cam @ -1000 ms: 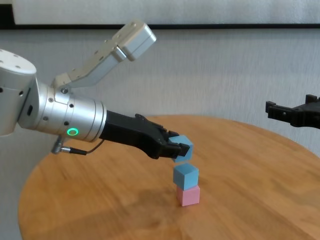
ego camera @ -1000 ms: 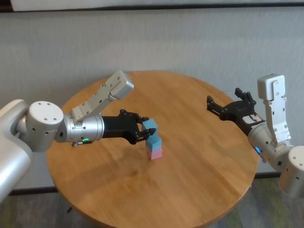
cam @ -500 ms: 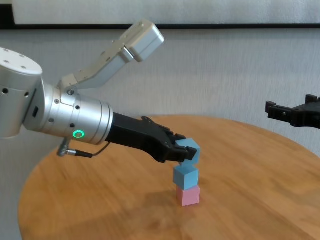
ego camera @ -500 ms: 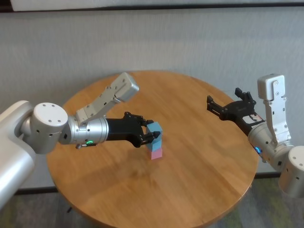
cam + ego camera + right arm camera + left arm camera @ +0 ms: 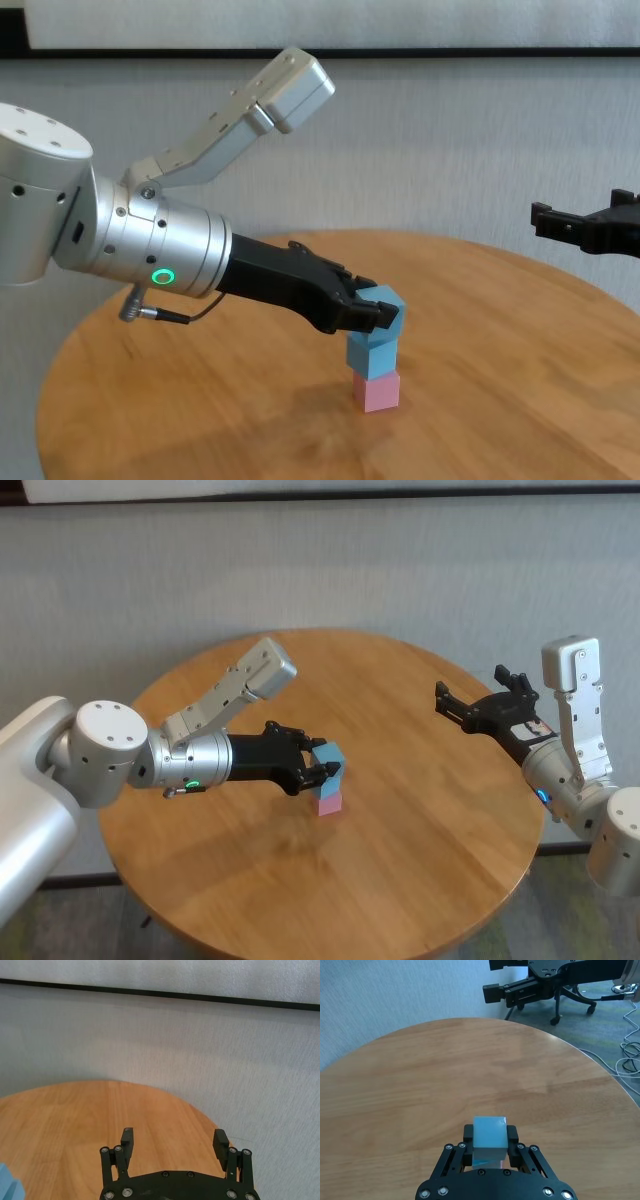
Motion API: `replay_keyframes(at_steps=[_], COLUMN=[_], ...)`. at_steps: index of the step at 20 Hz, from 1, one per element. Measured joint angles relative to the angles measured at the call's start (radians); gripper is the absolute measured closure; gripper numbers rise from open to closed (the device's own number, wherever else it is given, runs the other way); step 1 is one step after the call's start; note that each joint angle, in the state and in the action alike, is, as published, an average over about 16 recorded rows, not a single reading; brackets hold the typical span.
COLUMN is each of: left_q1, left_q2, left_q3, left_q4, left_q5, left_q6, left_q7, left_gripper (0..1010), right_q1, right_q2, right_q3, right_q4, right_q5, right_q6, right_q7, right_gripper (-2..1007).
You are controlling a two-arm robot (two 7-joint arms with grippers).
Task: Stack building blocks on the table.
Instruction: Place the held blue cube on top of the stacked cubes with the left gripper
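Observation:
Near the middle of the round wooden table (image 5: 400,880) a pink block (image 5: 376,392) carries a light blue block (image 5: 372,357). My left gripper (image 5: 385,312) is shut on a second light blue block (image 5: 388,305) and holds it right on top of that pair, slightly tilted. The left wrist view shows this held block (image 5: 489,1132) between the black fingers (image 5: 512,1136), with the lower blue block (image 5: 482,1161) peeking out beneath. My right gripper (image 5: 472,685) hovers open and empty over the table's right edge, well away from the stack (image 5: 328,780).
A grey wall (image 5: 400,570) stands close behind the table. In the left wrist view, an office chair base (image 5: 570,1002) and loose cables (image 5: 627,1060) lie on the floor beyond the far edge. The table edge (image 5: 60,380) curves near my left arm.
My left gripper has carried the blue block down and to the right, from beside and above the stack onto the top of it. The right arm has stayed still.

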State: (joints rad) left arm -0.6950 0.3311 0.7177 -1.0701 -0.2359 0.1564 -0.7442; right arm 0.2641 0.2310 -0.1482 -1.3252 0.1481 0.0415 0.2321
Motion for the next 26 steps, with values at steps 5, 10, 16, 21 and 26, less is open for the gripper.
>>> replay_keyframes(at_steps=[5, 10, 16, 21, 26], left_q1=[-0.003, -0.005, -0.008, -0.009, -0.010], left_q2=[-0.004, -0.007, -0.011, -0.014, -0.014], left_q3=[0.002, 0.002, 0.002, 0.001, 0.000], left_q4=[0.012, 0.024, 0.034, 0.041, 0.041], left_q5=[-0.001, -0.002, -0.003, -0.003, -0.003], left_q6=[-0.004, -0.009, -0.017, -0.023, -0.026], left_q7=[-0.002, -0.004, -0.004, -0.003, 0.000], left_gripper=[609, 609, 606, 556, 449], right_q1=[0.000, 0.000, 0.000, 0.000, 0.000], right_q2=[0.000, 0.000, 0.000, 0.000, 0.000], right_q3=[0.000, 0.000, 0.000, 0.000, 0.000], right_q4=[0.000, 0.000, 0.000, 0.000, 0.000], right_q5=[0.000, 0.000, 0.000, 0.000, 0.000], right_q6=[0.000, 0.000, 0.000, 0.000, 0.000], right_q7=[0.000, 0.000, 0.000, 0.000, 0.000], right_gripper=[1, 1, 1, 2, 2])
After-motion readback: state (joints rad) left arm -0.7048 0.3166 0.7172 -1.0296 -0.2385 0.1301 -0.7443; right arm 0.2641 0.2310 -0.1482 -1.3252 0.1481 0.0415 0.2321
